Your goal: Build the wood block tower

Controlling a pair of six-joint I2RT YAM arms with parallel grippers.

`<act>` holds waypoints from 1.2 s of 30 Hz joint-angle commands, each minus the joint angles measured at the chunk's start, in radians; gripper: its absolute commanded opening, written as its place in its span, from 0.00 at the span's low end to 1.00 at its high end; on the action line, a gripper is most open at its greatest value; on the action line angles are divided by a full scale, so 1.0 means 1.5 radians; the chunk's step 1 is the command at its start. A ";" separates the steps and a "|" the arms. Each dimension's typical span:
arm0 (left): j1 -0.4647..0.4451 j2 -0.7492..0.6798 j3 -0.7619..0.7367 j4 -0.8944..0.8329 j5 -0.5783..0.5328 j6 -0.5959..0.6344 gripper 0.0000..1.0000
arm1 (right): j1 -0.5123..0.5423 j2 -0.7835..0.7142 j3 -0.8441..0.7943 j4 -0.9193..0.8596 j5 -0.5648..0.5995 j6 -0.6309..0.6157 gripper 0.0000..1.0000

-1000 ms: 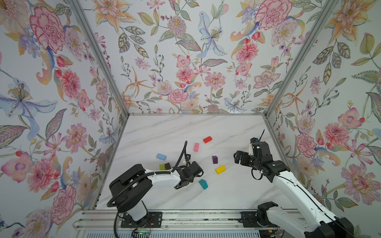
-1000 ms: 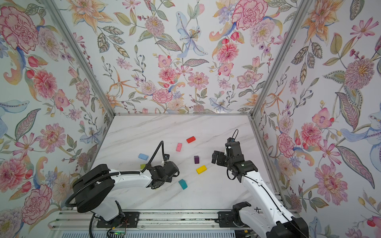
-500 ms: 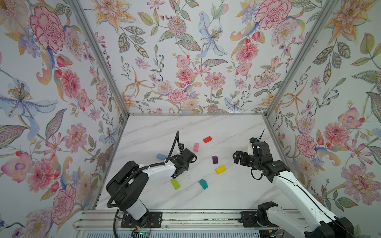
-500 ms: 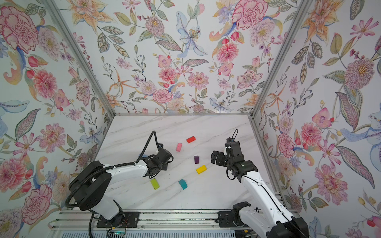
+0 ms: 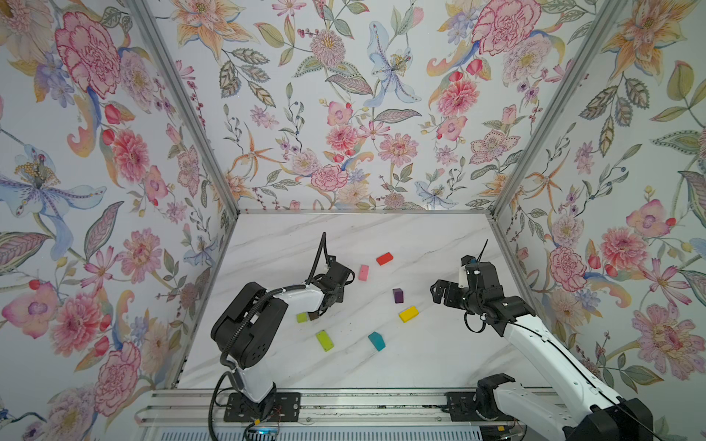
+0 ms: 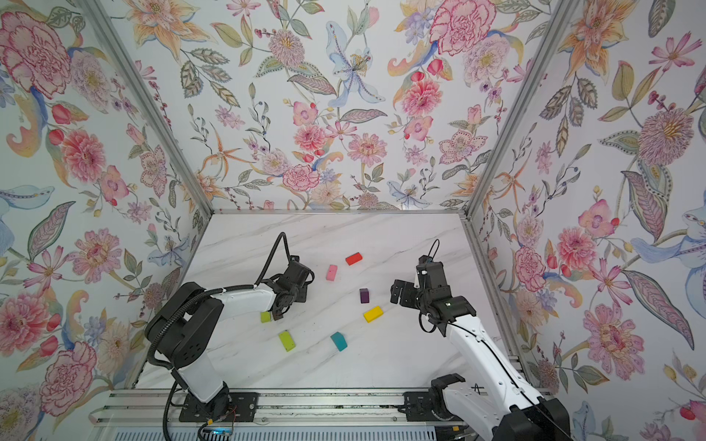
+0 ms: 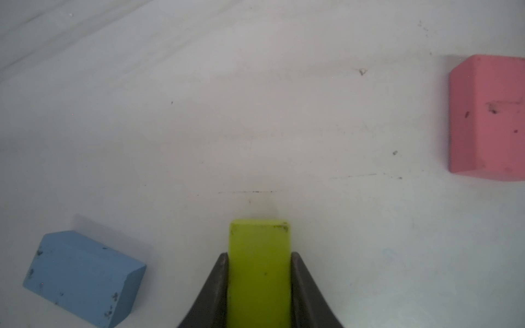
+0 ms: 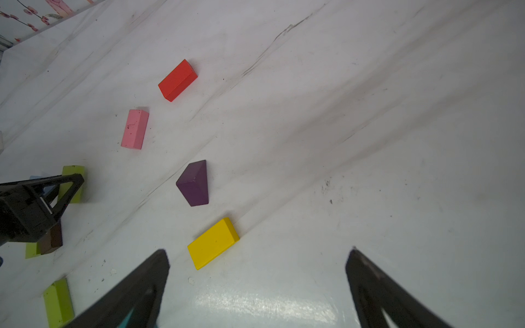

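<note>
Left of centre, L hand [image 7: 260, 255] clamps lime green blk [image 7: 260, 274] — flat, scuffed — R hand [image 8: 258, 251] spread, empty.

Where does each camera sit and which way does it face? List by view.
Top views: high overhead, facing down at the table; left arm and right arm show.
Left wrist: looks along the left gripper, shut on a lime green block.
Right wrist: looks past the open right gripper at the yellow block.
Shared: both wrist views show the pink block.
</note>
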 commanded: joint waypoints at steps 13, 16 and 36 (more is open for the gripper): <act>0.046 0.053 0.030 0.061 0.062 0.039 0.26 | 0.011 0.014 0.023 0.001 0.003 0.011 0.99; 0.048 0.047 0.032 0.065 0.074 0.039 0.38 | 0.020 0.009 0.030 -0.006 0.007 0.012 0.99; -0.025 -0.371 -0.163 -0.057 0.062 -0.094 0.68 | 0.089 -0.040 0.052 -0.049 0.038 0.044 0.99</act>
